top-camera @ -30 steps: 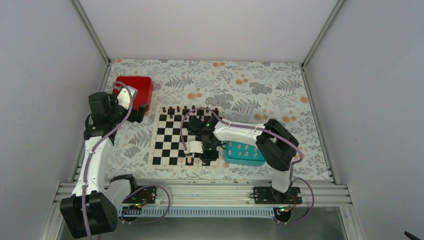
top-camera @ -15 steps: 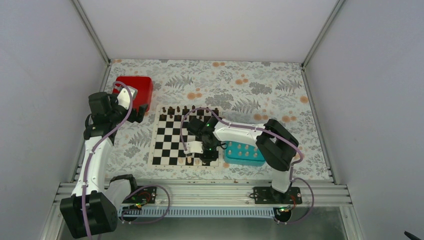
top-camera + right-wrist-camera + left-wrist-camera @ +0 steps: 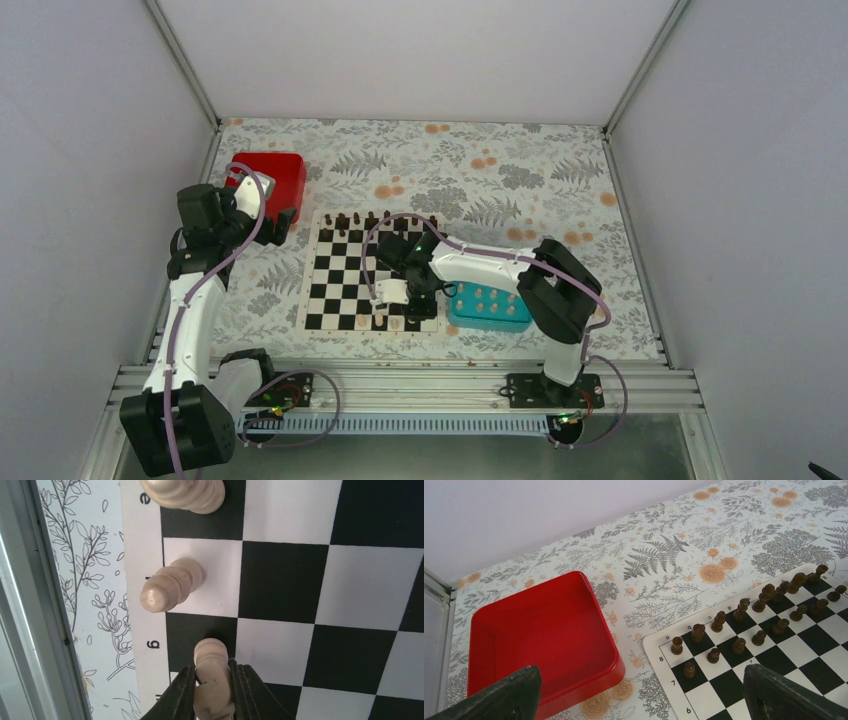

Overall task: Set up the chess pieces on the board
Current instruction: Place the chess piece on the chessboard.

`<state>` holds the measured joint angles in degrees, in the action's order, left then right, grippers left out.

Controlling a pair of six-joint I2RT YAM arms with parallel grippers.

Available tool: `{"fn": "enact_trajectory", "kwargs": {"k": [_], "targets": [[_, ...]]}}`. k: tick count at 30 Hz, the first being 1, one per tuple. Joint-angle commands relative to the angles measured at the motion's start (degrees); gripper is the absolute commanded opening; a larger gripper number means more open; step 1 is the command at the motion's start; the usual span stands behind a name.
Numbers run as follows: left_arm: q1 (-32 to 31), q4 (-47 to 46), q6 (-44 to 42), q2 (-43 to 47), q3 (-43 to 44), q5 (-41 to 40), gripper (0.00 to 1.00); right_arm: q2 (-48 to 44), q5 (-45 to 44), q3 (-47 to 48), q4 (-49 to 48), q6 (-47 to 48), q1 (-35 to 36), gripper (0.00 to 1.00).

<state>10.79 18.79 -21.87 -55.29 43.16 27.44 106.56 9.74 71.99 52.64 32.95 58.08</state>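
Note:
The chessboard (image 3: 345,285) lies in the middle of the table, with dark pieces (image 3: 372,222) lined along its far rows. My right gripper (image 3: 214,690) is shut on a light wooden piece (image 3: 212,675), which stands over the black g-file square at the board's near edge. Three more light pieces (image 3: 170,586) stand on the neighbouring near-edge squares. In the top view the right gripper (image 3: 408,305) sits low over the board's near right corner. My left gripper (image 3: 639,700) hangs open above the gap between the red box (image 3: 539,630) and the board's far left corner, holding nothing.
A teal tray (image 3: 488,306) holding several light pieces stands just right of the board. The red box (image 3: 272,180) sits empty at the far left. The aluminium rail (image 3: 400,385) runs along the near table edge, close to the right gripper.
The right arm shifted slightly toward the right over the board's near edge, still holding the light piece. The left arm has not moved.

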Motion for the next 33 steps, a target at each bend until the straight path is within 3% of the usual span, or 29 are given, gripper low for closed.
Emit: {"fn": "enact_trajectory", "kwargs": {"k": [1,19,26,30,33], "targets": [[0.4,-0.9,-0.6,-0.3,-0.3,0.7,1.00,-1.6,-0.5,0.7,1.0,0.0,0.4,0.11],[0.4,-0.9,-0.7,-0.4,-0.4,0.7,1.00,1.6,-0.1,0.8,0.8,0.3,1.7,0.11],[0.4,-1.0,-0.7,-0.5,-0.4,0.7,1.00,2.1,-0.5,0.7,0.3,0.3,1.7,0.15],[0.4,-1.0,-0.8,-0.6,-0.5,0.6,1.00,1.5,-0.6,0.8,0.5,0.4,1.7,0.25],[0.4,-1.0,-0.7,-0.5,-0.5,0.6,1.00,-0.3,-0.9,1.1,1.1,0.6,1.6,0.42]]}}
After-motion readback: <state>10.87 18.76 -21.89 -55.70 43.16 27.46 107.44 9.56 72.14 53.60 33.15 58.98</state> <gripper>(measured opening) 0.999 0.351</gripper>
